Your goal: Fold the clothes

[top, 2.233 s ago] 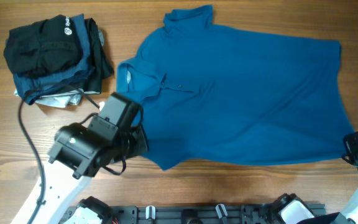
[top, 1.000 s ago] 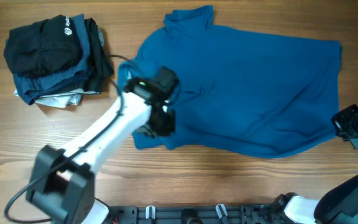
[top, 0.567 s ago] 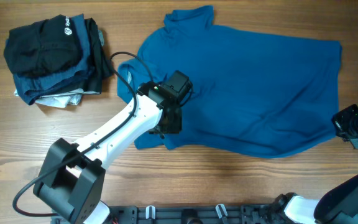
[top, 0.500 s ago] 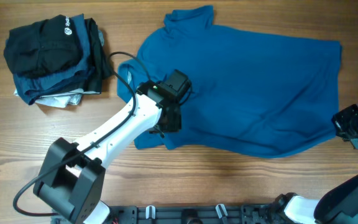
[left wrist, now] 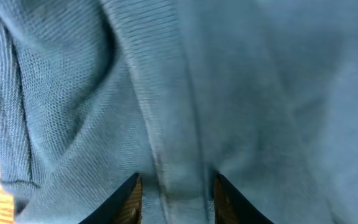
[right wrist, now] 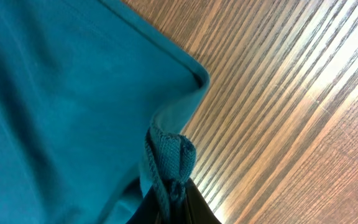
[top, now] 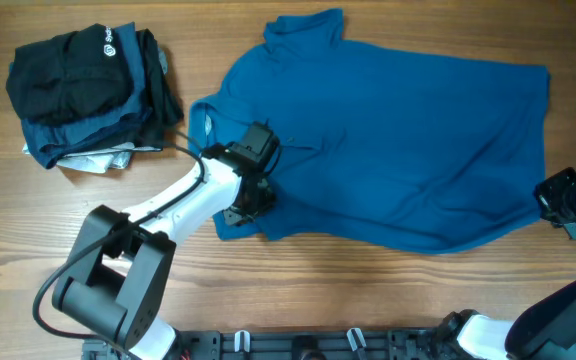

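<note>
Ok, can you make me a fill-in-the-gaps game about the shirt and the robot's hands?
The polo shirt is coloured ____. It lies on a table made of ____. The right hand, pinching the shirt's corner, is not open but ____. The small logo on the black garment is coloured ____.
Missing words: blue, wood, shut, white.
</note>
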Controlling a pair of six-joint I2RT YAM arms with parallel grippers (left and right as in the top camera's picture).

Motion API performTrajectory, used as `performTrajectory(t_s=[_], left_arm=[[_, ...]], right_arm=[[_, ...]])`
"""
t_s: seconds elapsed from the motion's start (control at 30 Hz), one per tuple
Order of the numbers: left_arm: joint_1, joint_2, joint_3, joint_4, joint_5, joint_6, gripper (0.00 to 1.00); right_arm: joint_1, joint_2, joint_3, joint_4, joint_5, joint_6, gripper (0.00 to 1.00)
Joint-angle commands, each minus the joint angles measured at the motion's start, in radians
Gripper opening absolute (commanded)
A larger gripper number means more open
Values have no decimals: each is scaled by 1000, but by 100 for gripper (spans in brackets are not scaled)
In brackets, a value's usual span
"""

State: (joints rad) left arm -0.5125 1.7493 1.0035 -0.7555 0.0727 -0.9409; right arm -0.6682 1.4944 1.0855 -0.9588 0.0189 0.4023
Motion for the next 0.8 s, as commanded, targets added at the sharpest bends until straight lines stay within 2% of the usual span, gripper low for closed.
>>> performTrajectory(t_s=[0.0, 0.1, 0.27, 0.43, 0.53, 0.57, 0.6, 0.63, 0.73, 0.77], left_arm=[[21, 7, -19, 2, 25, -40, 40], [21, 7, -19, 13, 25, -40, 44], [21, 7, -20, 53, 28, -40, 43], [21, 7, -20, 55, 28, -40, 27], [21, 7, -20, 58, 28, -40, 26], [21, 7, -20, 58, 27, -40, 22], [21, 7, -20, 58, 27, -40, 11], [21, 7, -20, 61, 28, -39, 4], [21, 5, -18, 70, 32, -9, 4], [21, 2, -10, 71, 48, 35, 4]], right_arm=[[3, 11, 26, 4, -3, -10, 8], [3, 11, 26, 4, -6, -10, 11], [3, 11, 26, 5, -6, -10, 11], [3, 11, 26, 2, -6, -10, 11], [3, 11, 26, 2, -6, -10, 11], [3, 11, 26, 1, -6, -10, 11], [3, 11, 26, 1, -6, -10, 11], [3, 11, 26, 1, -6, -10, 11], [3, 11, 26, 2, -5, -10, 10], [3, 11, 26, 1, 0, -10, 6]])
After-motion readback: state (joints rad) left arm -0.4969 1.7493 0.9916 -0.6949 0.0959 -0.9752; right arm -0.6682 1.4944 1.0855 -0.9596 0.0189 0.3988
